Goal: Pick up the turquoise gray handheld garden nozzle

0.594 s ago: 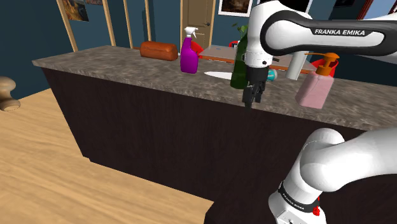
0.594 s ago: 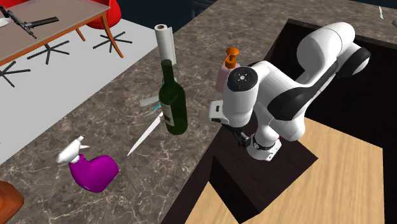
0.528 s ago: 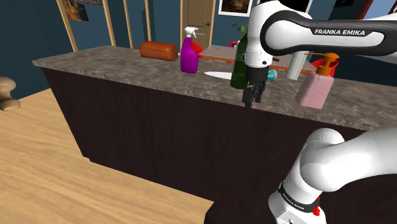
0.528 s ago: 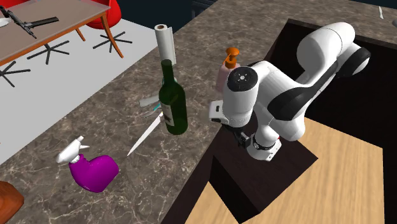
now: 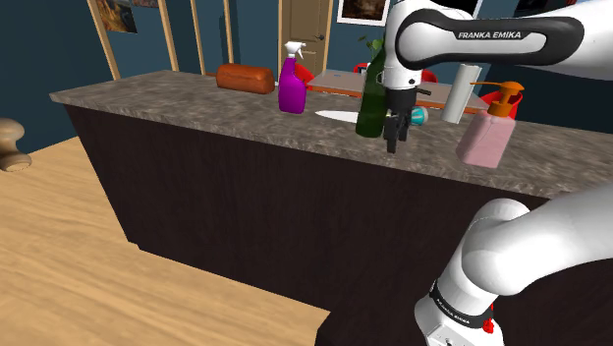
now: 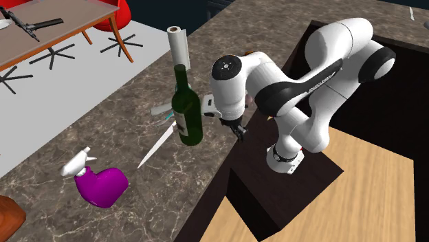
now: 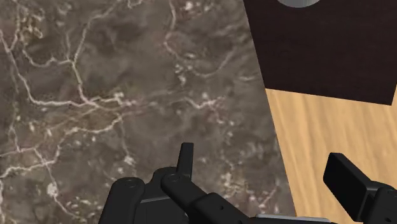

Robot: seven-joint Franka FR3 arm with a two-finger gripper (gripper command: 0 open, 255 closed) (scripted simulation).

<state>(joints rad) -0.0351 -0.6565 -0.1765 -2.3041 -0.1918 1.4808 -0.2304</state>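
The garden nozzle [image 5: 419, 116] lies on the marble counter [image 5: 196, 103] behind the green wine bottle [image 5: 370, 98]; a turquoise tip of it shows past my hand. In the second exterior view the nozzle [image 6: 163, 111] is a grey and turquoise piece beside the bottle [image 6: 186, 110], on the side away from the arm. My gripper [image 5: 394, 143] hangs open over the counter's front edge, next to the bottle and short of the nozzle. In the wrist view the open gripper [image 7: 264, 172] has marble counter and wood floor under it, and nothing between the fingers.
A purple spray bottle [image 5: 292, 84], a knife [image 5: 339, 115] and a brown loaf [image 5: 246, 78] lie further along the counter. A pink soap dispenser [image 5: 486, 133] and a paper towel roll [image 5: 462, 93] stand close to the arm. Wood floor [image 5: 118, 256] lies below the dark cabinet front.
The arm has swung up and in toward the counter. The gripper rose from in front of the cabinet face to the counter's edge, close to the green bottle.
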